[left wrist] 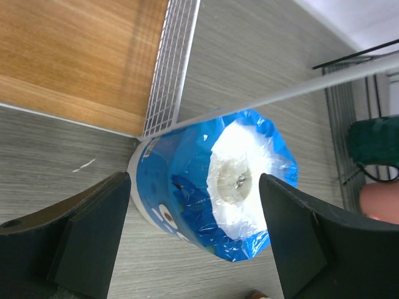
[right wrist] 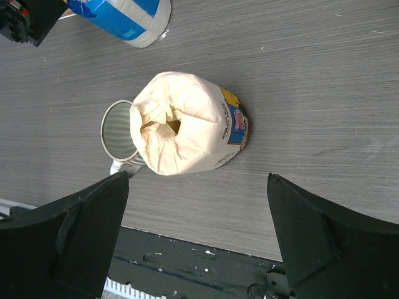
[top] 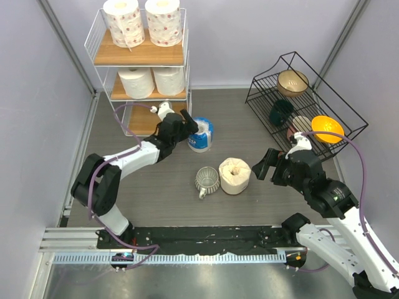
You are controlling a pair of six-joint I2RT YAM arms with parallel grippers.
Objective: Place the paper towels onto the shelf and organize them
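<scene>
The shelf [top: 142, 57] stands at the back left. Two red-dotted rolls [top: 144, 22] are on its top board and two white rolls [top: 153, 81] on the middle one. The blue-wrapped roll [top: 201, 134] stands on the table beside the shelf's right foot. My left gripper [top: 189, 128] is open, and in the left wrist view [left wrist: 194, 237] the blue roll [left wrist: 206, 187] sits between its spread fingers, apart from both. The cream ragged roll [top: 234, 175] stands mid-table. My right gripper [top: 260, 165] is open and empty just right of it; in its wrist view [right wrist: 196, 230] the cream roll [right wrist: 187, 124] lies ahead.
A grey ribbed mug [top: 207, 179] touches the cream roll's left side. A black wire rack [top: 305, 99] with bowls stands at the back right. The shelf's bottom board [left wrist: 75, 56] and white wire side [left wrist: 168, 68] are close behind the blue roll.
</scene>
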